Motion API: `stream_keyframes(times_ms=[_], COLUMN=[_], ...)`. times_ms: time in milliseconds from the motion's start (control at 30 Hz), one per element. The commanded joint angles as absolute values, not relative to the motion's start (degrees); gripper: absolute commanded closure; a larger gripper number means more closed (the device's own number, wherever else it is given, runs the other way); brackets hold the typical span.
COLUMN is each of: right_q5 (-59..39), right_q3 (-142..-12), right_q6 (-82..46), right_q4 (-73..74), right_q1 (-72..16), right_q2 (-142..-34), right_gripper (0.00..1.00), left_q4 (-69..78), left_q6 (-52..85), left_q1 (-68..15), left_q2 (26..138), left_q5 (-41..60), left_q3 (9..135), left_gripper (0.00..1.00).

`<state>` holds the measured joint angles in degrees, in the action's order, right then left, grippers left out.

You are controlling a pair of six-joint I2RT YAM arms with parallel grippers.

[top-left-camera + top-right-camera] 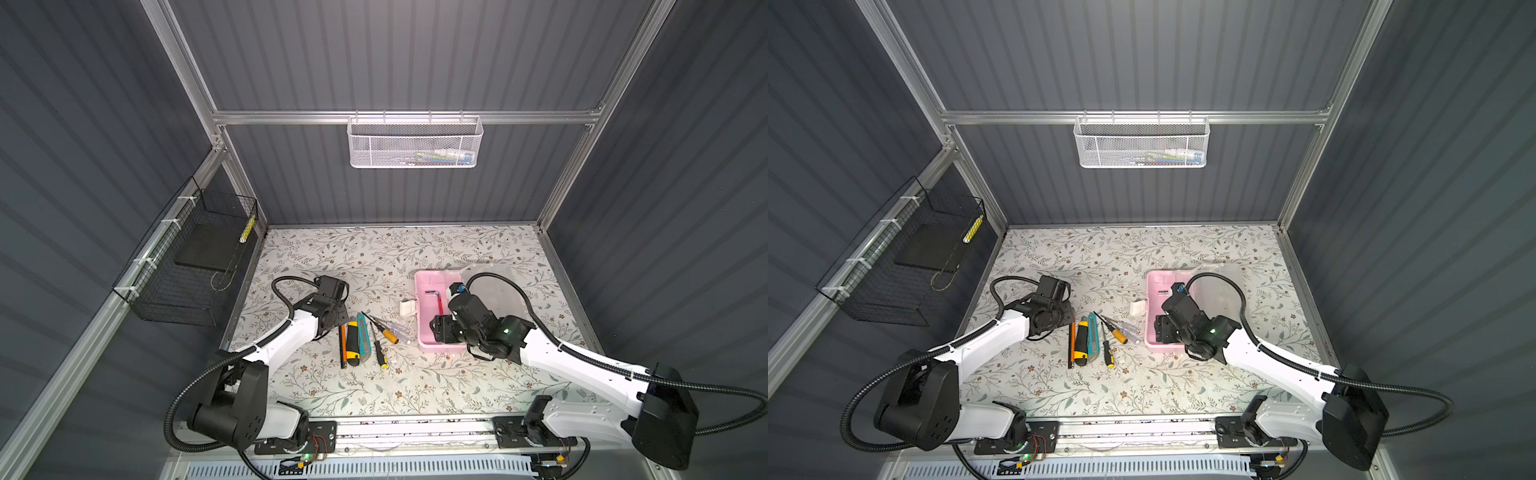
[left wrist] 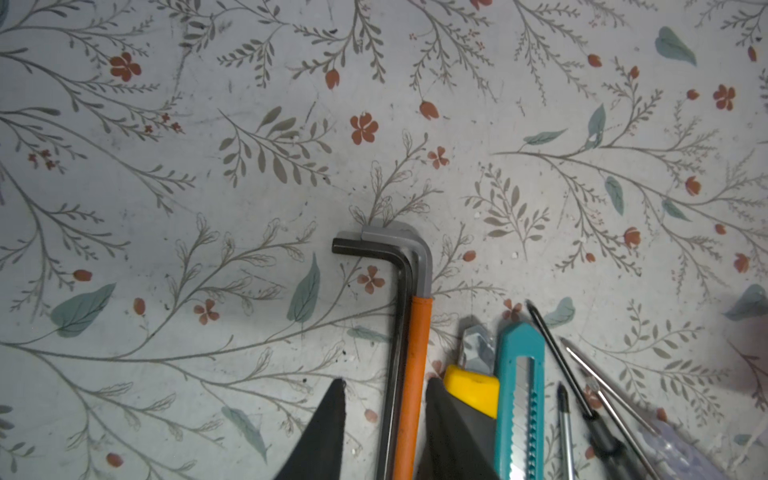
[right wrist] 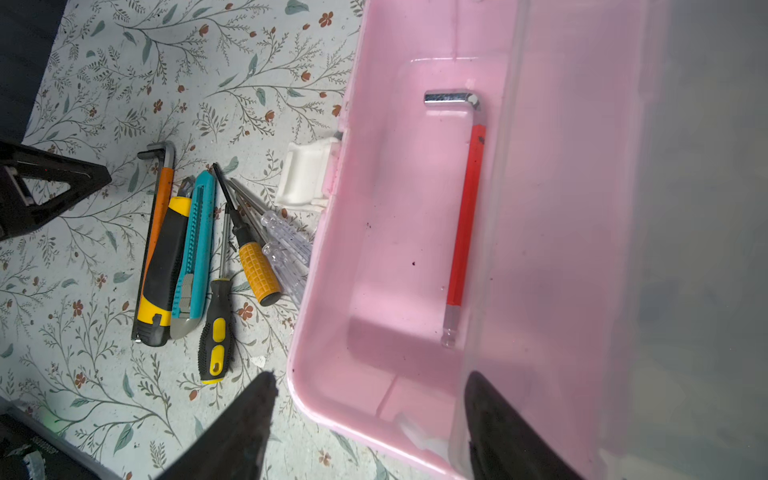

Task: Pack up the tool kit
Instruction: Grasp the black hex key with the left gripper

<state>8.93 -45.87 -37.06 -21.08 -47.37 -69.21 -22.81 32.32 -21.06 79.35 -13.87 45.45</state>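
My left tool straddles orange hex key, jaws apart; right tool gapes above near end of pink box.

Dark ribbed walls in aluminium framing; floral tabletop; white mesh basket hung behind; black wire basket leftward.

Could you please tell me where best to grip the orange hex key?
Probably mid-sleeve on the orange hex key, from straight above, straddling the shaft: it lies flat, a black hex key against one side, the yellow knife near the other.
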Motion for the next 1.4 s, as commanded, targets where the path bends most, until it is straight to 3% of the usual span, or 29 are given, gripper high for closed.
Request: stream_keyframes(times_ms=[0,567,1067,1367], right_q5=[8.1,8.2,7.9,7.4], right_q3=[-46.6,-43.4,-43.0,-43.3], right_q6=[-37.5,-39.8,-39.6,-39.4], right_q4=[-18.7,-16.8,-16.2,-15.8], right_q1=[-47.5,-47.5,-47.4,-47.3], right_q2=[-70.0,-69.8,-68.9,-70.7], right_gripper=[0.28,0.27,0.27,0.27], left_q4=[-21.1,-15.6,-17.9,-16.5], left_q6=[30.1,30.9,30.2,29.4], left_q1=[-19.9,-19.0,-19.1,-19.1], left_q2=[80.8,86.0,76.8,79.3], left_q5=[-11.6,-8.9,-7.4,-7.3], left_q3=[44.6,40.4,40.1,39.0], left_gripper=[0.69,0.76,0.73,0.74])
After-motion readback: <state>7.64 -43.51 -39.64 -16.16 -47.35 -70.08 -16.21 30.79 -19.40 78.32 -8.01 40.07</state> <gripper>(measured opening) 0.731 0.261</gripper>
